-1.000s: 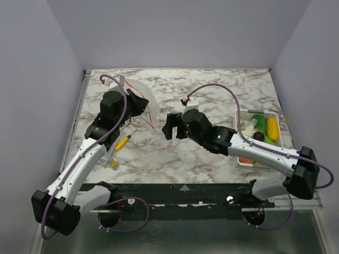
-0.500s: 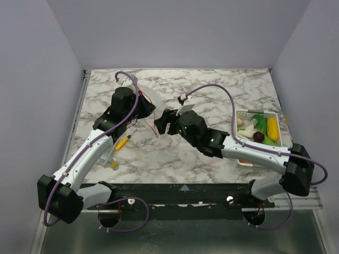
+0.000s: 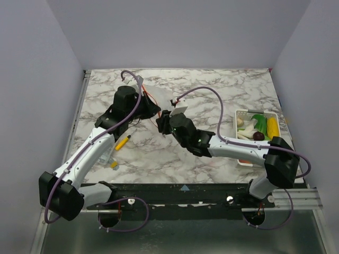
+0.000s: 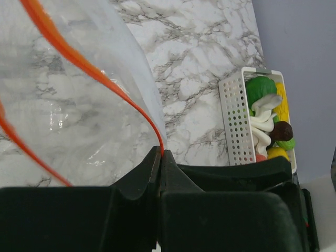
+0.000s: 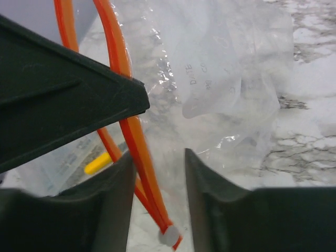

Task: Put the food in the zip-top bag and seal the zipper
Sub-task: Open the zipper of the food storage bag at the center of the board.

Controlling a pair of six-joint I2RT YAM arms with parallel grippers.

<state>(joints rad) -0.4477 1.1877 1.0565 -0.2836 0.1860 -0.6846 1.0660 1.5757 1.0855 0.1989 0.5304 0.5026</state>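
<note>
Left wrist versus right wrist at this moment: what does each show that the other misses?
Left wrist only: the white tray of food, and the left gripper seen shut on the zipper. Right wrist only: the right gripper, jaws apart around that strip, and a yellow screwdriver behind the plastic. Both: the zip-top bag, its zipper, part of the left gripper and the marble table.

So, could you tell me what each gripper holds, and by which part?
Left gripper: the zip-top bag, pinched at its zipper. Right gripper: nothing yet; its jaws stand open around the zipper.
</note>
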